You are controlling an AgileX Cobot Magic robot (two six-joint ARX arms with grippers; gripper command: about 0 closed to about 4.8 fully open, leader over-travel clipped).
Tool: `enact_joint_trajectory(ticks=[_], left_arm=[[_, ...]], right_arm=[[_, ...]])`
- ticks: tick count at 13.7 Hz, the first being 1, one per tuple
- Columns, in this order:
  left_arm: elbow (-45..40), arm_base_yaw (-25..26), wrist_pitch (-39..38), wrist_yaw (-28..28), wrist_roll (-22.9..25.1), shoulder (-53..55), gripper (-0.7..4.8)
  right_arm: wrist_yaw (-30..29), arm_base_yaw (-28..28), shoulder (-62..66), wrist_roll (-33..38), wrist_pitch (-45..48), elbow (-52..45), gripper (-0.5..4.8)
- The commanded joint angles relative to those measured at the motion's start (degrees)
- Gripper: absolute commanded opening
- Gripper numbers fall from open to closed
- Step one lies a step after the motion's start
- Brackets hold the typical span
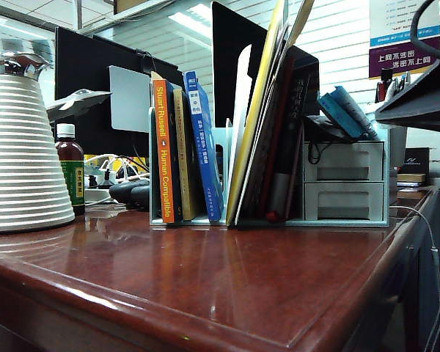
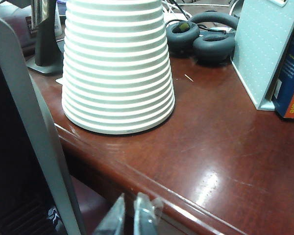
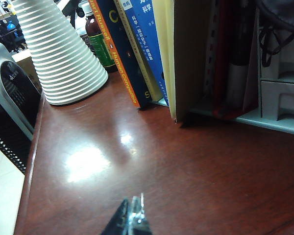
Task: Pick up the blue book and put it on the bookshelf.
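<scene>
The blue book (image 1: 204, 147) stands upright in the bookshelf (image 1: 348, 220), its spine with white text facing the exterior camera and leaning slightly at the top toward eleven o'clock. Touching it at nine o'clock is a thin yellow-spined book (image 1: 182, 158), and beyond that the orange-spined "Human Compatible" book (image 1: 163, 150), which ends the row. At three o'clock from the blue book a pale upright divider (image 1: 238, 103) rises, then a stack of tall leaning volumes with a yellow folder (image 1: 258, 110) in front. Farther toward three o'clock the rack holds two small drawers (image 1: 345, 180), with light-blue packets (image 1: 345, 110) lying tilted on top.

The rack rests on a glossy reddish-brown desk (image 1: 227, 286). Well out at nine o'clock from the books stands a white ribbed conical jug (image 1: 22, 158), with a small brown bottle (image 1: 71, 172) with a green label just beside it. Black monitors (image 1: 95, 81) stand behind.

The left gripper (image 2: 130, 218) hangs off the desk's front edge, near the jug; its fingers stand close together with only a narrow gap and hold nothing. Black headphones (image 2: 206, 39) lie on the desk beyond the jug in that view. The right gripper (image 3: 131, 218) hovers over the bare desktop in front of the books, its fingers pressed together and empty.
</scene>
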Motion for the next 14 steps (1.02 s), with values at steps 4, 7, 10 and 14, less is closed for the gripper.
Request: enact_joint_trajectory(ticks=[4, 7, 10, 14], left_arm=[[-0.1, 0.0, -1.2, 0.6, 0.0, 0.0, 0.36], [-0.1, 0.0, -1.2, 0.6, 0.0, 0.0, 0.36], [-0.1, 0.0, -1.1, 0.6, 0.0, 0.1, 0.36], [-0.1, 0.0, -1.2, 0.6, 0.0, 0.1, 0.36]], right_arm=[[15.2, -8.9, -23.5, -13.9, -5.3, -7.3, 0.0], [15.5, -15.3, -37.7, -15.1, -21.4, -7.3, 0.0], [22.3, -16.2, -37.5, -15.0, -26.4, -7.3, -0.01], [22.7, -16.3, -37.5, -14.9, -24.1, -7.3, 0.0]])
